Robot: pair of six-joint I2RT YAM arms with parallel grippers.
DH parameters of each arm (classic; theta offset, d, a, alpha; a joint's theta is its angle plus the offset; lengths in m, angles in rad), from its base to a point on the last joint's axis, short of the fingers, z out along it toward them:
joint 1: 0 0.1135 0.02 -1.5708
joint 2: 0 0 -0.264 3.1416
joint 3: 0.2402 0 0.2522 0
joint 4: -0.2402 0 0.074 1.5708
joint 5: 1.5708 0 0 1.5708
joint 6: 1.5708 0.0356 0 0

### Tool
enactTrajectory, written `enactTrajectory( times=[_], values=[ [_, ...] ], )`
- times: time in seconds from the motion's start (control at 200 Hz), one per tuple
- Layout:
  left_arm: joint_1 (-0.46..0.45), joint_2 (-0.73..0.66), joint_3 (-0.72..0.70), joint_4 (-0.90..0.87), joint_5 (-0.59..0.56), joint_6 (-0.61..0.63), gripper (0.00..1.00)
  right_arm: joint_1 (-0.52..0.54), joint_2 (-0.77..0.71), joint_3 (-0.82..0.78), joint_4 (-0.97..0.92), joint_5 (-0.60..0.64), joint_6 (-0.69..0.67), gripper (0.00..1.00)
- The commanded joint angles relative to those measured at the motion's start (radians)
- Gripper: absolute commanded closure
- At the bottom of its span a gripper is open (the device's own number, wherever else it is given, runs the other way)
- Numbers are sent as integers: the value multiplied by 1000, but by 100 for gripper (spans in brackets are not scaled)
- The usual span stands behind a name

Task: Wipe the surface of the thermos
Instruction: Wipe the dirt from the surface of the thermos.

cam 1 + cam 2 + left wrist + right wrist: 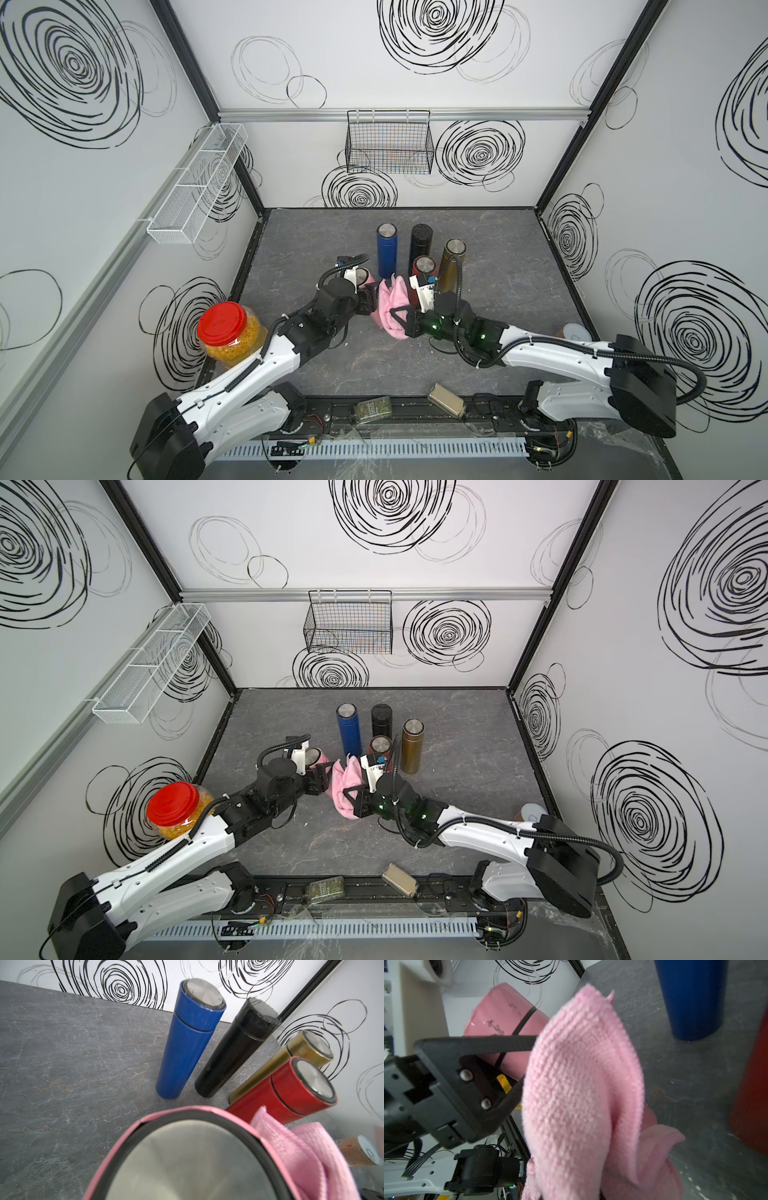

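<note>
Nearest me, on the front rail, a small glass jar [372, 409] of green flakes lies on its side next to a flat tin [446, 400]; any label on either is too small to read. At the left edge of the table [519, 291] stands a big jar [222, 328] with a red lid and yellow contents, close against the left arm. At the right edge a cork-coloured pot [575, 332] is half hidden behind the right arm. Mid-table, the left pincer [368, 301] is clamped on the pink thermos [504, 1016], tilted in the grip. There are scuffed marks on its wall, none legible. The right pincer [398, 318] is pinched tight on a bunched pink cloth [390, 307] just beside the thermos; I cannot tell if they are touching. Behind them, upright, are the red thermos [291, 1093], partly blocked by the right wrist camera in both top views, then the gold thermos [451, 266], blue thermos [386, 253] and black thermos [419, 249]. On the far wall is a black wire basket [388, 145], and on the left wall a white mesh basket [195, 183].
</note>
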Motion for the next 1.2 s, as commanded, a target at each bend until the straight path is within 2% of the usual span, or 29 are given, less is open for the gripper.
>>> enactTrajectory(
  times=[0.0,0.15,0.365,0.485,0.59,0.781,0.866,1.196],
  values=[
    [-4,-32,-14,70,-20,-15,100,15,52,42,99,-6,-45,100],
    [-4,-39,-24,62,-37,-41,100,22,116,42,125,26,-47,100],
    [-14,-7,-34,68,-54,-67,100,30,172,-58,124,48,45,100],
    [-48,2,-26,51,-134,-61,100,52,161,-101,126,79,62,100],
    [-70,22,-10,16,-209,-79,100,68,150,-60,88,87,34,100],
    [-94,66,14,-31,-282,-133,100,120,149,54,96,95,-89,100],
    [-101,83,16,-37,-294,-154,100,123,187,90,90,92,-104,100],
    [-107,64,13,-70,-319,-201,100,128,238,-51,96,92,40,100]
  ],
)
